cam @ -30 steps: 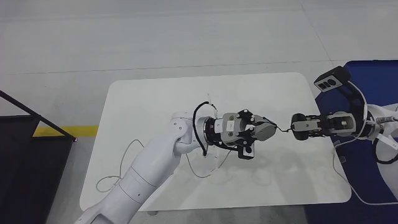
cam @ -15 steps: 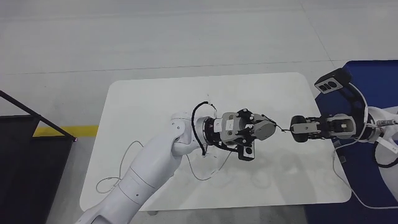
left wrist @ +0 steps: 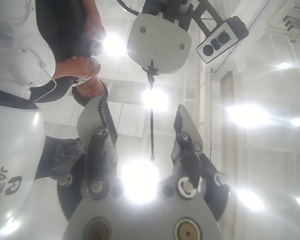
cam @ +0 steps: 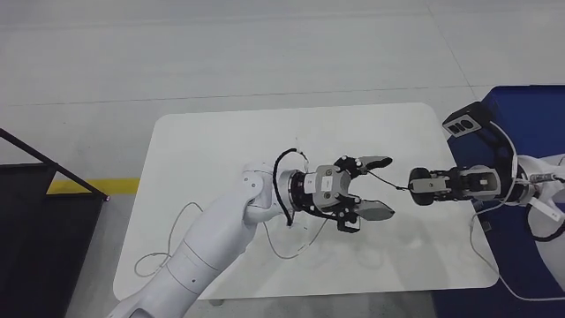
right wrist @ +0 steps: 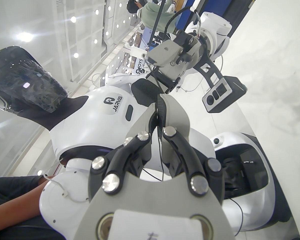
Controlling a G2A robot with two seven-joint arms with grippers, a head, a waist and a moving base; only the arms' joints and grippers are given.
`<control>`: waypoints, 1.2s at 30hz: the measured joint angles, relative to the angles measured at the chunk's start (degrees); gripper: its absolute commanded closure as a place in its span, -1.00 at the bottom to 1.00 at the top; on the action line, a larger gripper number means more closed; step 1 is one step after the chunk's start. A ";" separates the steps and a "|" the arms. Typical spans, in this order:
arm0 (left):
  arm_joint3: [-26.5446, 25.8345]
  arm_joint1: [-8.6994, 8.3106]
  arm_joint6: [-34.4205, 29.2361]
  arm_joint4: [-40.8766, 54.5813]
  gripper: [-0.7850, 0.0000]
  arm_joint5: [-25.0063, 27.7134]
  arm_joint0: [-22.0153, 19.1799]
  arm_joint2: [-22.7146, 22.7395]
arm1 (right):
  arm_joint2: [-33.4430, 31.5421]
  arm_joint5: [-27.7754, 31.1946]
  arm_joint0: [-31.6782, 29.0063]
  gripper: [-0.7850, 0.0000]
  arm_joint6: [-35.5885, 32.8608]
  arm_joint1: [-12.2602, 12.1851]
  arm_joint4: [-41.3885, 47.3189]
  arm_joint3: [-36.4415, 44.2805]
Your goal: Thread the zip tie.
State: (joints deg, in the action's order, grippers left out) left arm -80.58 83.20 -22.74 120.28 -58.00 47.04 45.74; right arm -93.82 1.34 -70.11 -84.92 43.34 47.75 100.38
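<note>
Left end effector [left wrist: 138, 104] gapes; right end effector [cam: 413, 185] pinches thin black zip tie [left wrist: 151, 126].

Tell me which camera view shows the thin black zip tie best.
Left wrist view: the thin black zip tie stretches clear from the shut right gripper into the open left gripper. Top view: a faint line. Right wrist view: mostly hidden between the fingers.

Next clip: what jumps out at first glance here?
Two grippers face each other above the white table. The right gripper is shut on a thin black zip tie, whose free end lies between the wide-open fingers of the left gripper.
</note>
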 measured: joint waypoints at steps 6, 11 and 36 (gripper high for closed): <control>0.81 -0.22 -0.30 0.29 -1.00 0.03 0.91 2.24 | -0.03 -5.57 1.15 1.00 1.81 0.00 2.78 -2.03; 0.85 -0.23 -0.23 0.30 -1.00 0.00 0.93 2.31 | 0.12 -7.04 1.94 1.00 2.16 -0.03 2.97 -2.80; -16.13 -2.76 16.35 -40.10 -1.00 20.94 3.72 4.74 | -0.89 -12.57 2.24 1.00 4.82 0.20 9.63 -2.23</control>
State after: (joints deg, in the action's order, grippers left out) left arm -96.71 80.45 -6.40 80.18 -37.06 50.77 50.48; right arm -94.71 -11.23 -67.87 -80.10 43.55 57.38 98.15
